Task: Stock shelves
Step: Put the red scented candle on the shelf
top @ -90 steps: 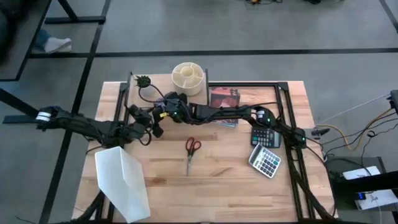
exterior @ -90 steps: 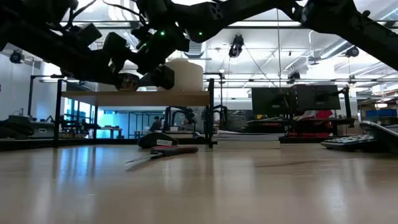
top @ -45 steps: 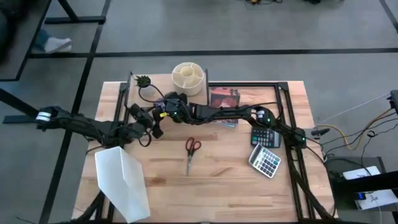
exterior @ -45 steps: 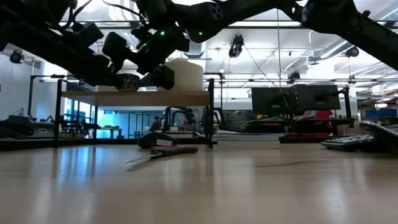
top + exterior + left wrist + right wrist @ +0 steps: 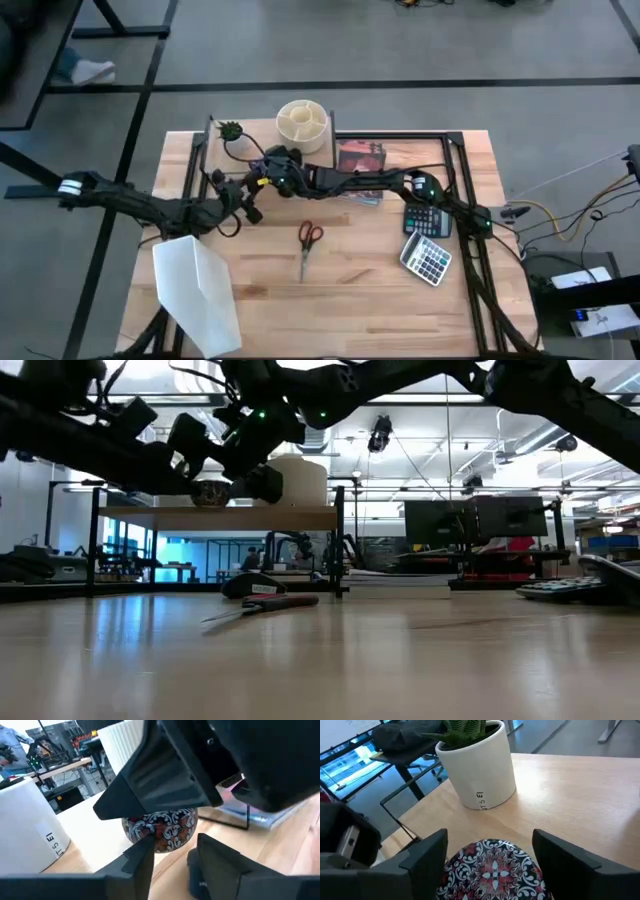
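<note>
Right tool (image 5: 490,857) spread wide round patterned bowl (image 5: 492,870), light-wood shelf (image 5: 225,517) w/ thin black legs

1. I am working in what looks like a robotics lab or workshop, not a home.
2. In the low view, the room behind my wooden table (image 5: 400,660) is open and industrial, with an exposed ceiling carrying pipes and bright strip lights (image 5: 520,435).
3. Dark monitors (image 5: 480,520) and equipment benches stand in that background.
4. From above, the floor (image 5: 400,50) is plain grey with dark taped lines.
5. Loose cables (image 5: 570,225) and electronics lie on the floor beside the table's right edge.
</note>
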`<state>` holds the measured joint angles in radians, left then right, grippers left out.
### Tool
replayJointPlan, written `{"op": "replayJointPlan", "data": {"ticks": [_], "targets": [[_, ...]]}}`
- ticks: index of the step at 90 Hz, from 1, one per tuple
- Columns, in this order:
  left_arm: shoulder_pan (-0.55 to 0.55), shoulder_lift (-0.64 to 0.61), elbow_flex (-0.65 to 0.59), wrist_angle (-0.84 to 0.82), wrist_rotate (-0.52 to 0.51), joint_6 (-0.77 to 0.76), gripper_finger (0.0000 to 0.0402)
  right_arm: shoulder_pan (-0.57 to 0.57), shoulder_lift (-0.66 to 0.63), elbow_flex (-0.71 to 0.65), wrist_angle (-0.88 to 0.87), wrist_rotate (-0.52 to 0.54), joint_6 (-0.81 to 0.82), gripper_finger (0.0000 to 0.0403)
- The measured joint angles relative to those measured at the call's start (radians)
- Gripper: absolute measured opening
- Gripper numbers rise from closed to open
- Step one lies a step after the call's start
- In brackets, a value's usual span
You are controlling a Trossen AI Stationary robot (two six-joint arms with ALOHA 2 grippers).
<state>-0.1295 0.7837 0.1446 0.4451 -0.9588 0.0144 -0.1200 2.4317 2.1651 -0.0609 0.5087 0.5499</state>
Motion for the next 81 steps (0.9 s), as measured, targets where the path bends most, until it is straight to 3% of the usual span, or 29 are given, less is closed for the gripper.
{"op": "replayJointPlan", "data": {"ticks": [81], "targets": [[0.000,0.002,-0.013,0.045,-0.031,0.030,0.0103,-0.001,-0.003,0.006,-0.008,0.021,0.026,0.0155]]}}
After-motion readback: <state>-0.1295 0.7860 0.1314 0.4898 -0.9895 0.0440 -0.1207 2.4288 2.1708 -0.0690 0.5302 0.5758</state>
